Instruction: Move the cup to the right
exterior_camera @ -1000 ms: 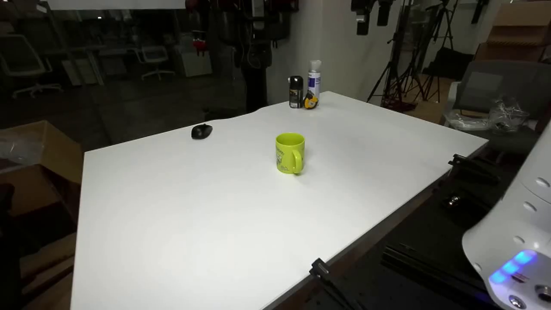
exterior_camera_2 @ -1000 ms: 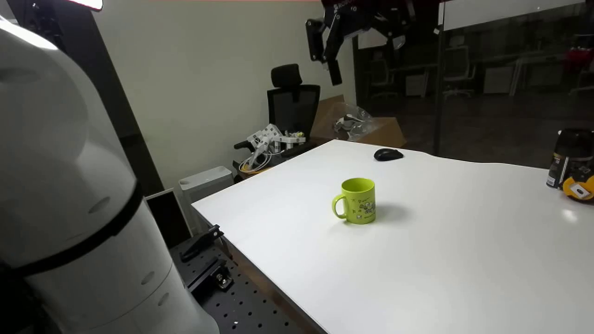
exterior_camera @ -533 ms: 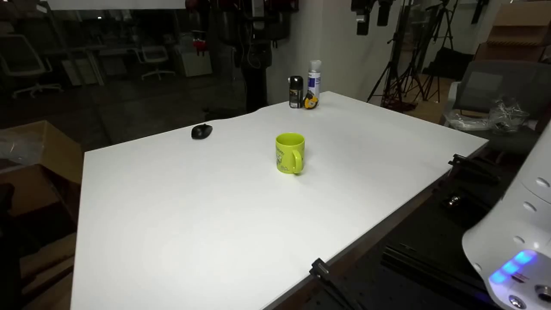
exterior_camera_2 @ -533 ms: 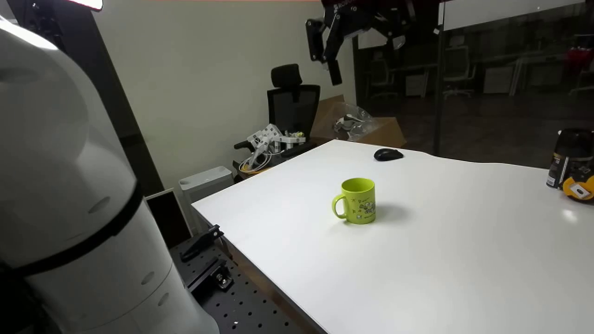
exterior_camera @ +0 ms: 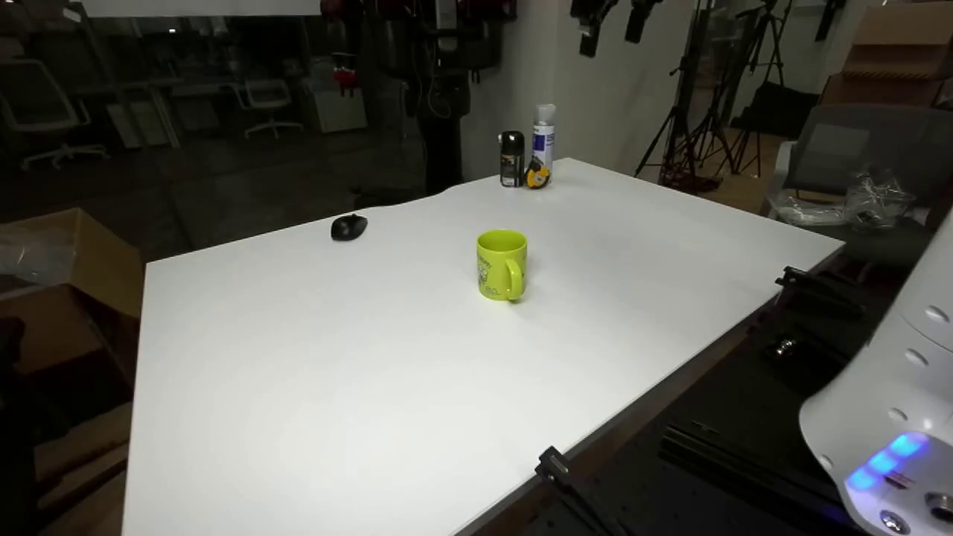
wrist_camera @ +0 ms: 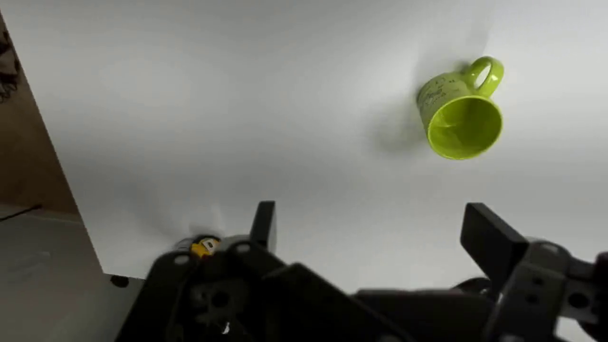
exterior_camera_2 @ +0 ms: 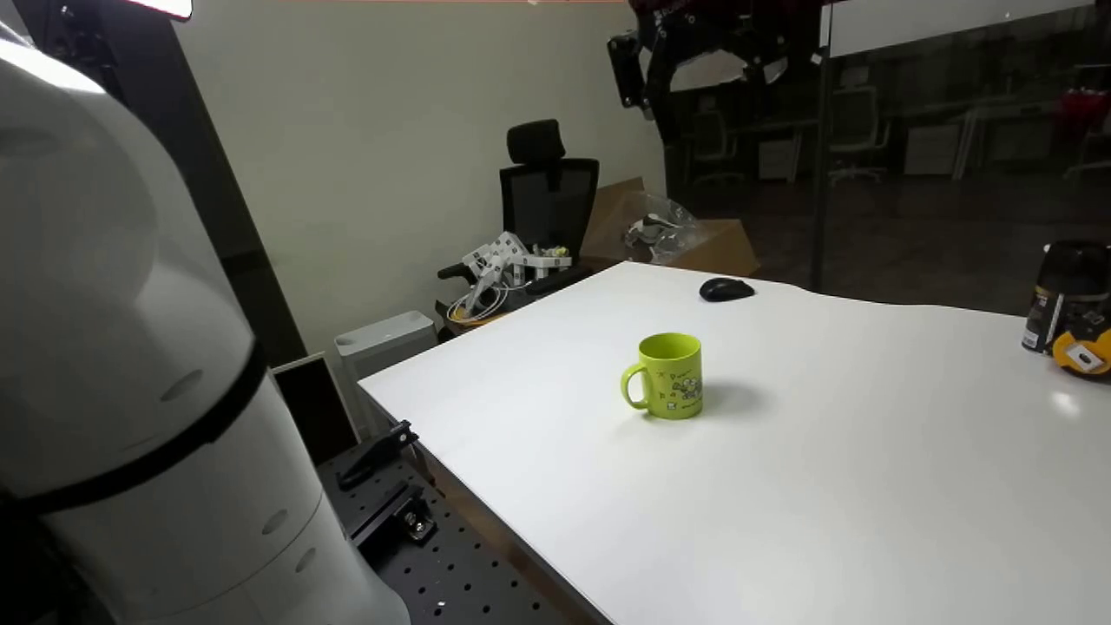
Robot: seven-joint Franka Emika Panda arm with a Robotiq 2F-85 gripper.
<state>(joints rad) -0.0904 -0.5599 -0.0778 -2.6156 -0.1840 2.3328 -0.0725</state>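
Note:
The cup is a yellow-green mug with a side handle. It stands upright near the middle of the white table (exterior_camera: 335,387) in both exterior views (exterior_camera: 494,272) (exterior_camera_2: 675,382). In the wrist view the cup (wrist_camera: 464,128) is at the upper right, its open rim facing the camera. My gripper (exterior_camera: 612,39) hangs high above the table at the top of an exterior view. In the wrist view the gripper (wrist_camera: 374,216) has its fingers wide apart with only table surface showing between them. The cup lies beyond the fingertips and touches neither.
A black mouse (exterior_camera: 348,227) lies near the table's far edge. A black bottle (exterior_camera: 512,158), a white spray can (exterior_camera: 543,138) and a yellow tape measure (exterior_camera: 537,174) stand together at the back corner. Clamps (exterior_camera: 555,463) sit along the table edge by the robot base.
My gripper has shifted sideways high above the table, leftward in an exterior view and rightward in an exterior view from elsewhere, tilting slightly. The cup and other objects have not moved.

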